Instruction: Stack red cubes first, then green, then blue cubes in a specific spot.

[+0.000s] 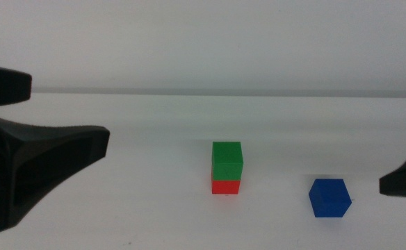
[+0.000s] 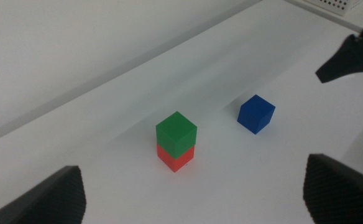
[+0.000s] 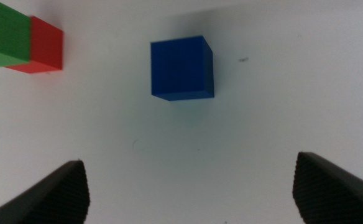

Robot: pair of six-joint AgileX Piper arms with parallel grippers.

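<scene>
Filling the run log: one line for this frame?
stack: green cube on red cube | blue cube loose | left gripper open | right gripper open

White table (image 1: 119, 215): red cube (image 1: 225, 186) and blue cube (image 1: 329, 198) lie directly on it, apart.

Green cube (image 1: 226, 161), red cube (image 1: 225, 186), blue cube (image 1: 329, 198), white table (image 1: 119, 208).

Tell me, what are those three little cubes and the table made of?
Red cube, green cube and blue cube: probably painted wood or plastic, judging by flat matte colour, crisp edges and no glare. Table: smooth white, likely laminate, with a faint sheen. The pictures can't settle it.
</scene>
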